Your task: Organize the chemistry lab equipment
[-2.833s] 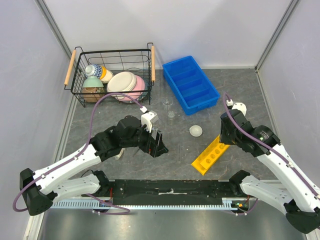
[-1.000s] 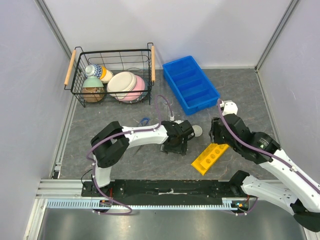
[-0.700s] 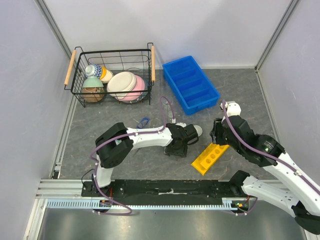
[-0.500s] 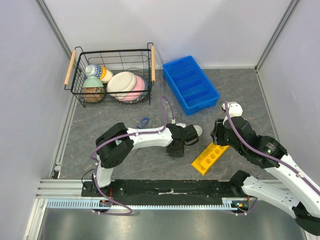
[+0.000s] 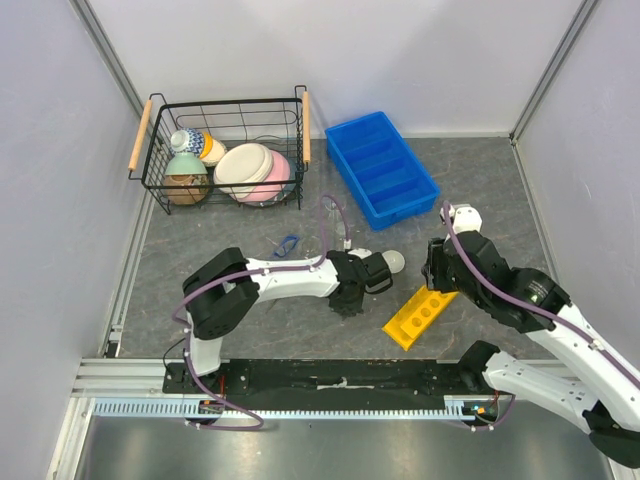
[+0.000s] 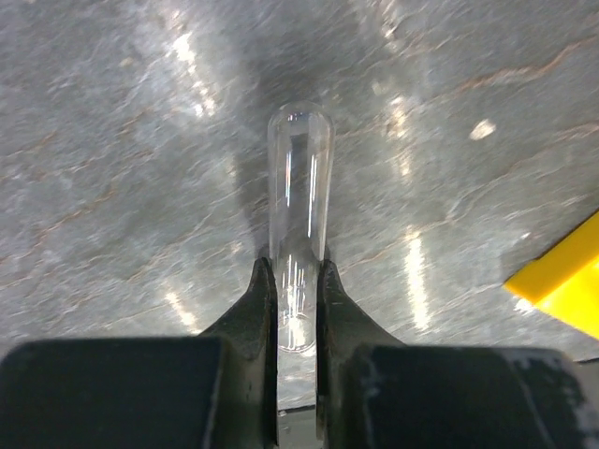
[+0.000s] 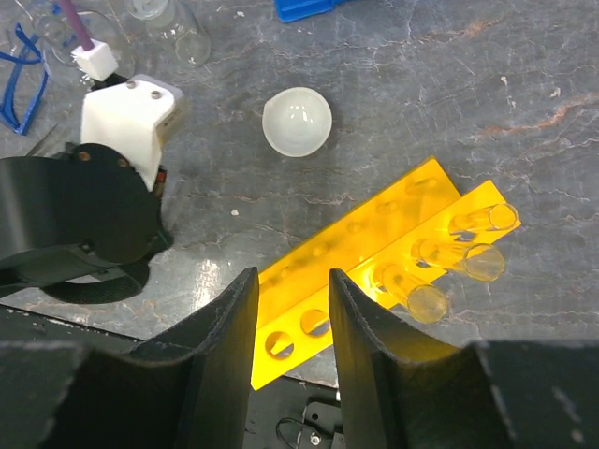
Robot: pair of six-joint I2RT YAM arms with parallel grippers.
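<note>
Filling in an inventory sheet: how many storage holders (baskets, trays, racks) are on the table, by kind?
Wire basket: 1
Blue tray: 1
Yellow rack: 1
Total: 3

Clear tube (image 6: 299, 178), round end out, pinched in the left gripper (image 6: 298, 276). Yellow rack (image 7: 374, 238) lies flat at a diagonal, white domed dish (image 7: 297, 122) sits near it, not touching.

Bright light; glare on tube (image 6: 299, 206) and tabletop (image 6: 112, 140).
</note>
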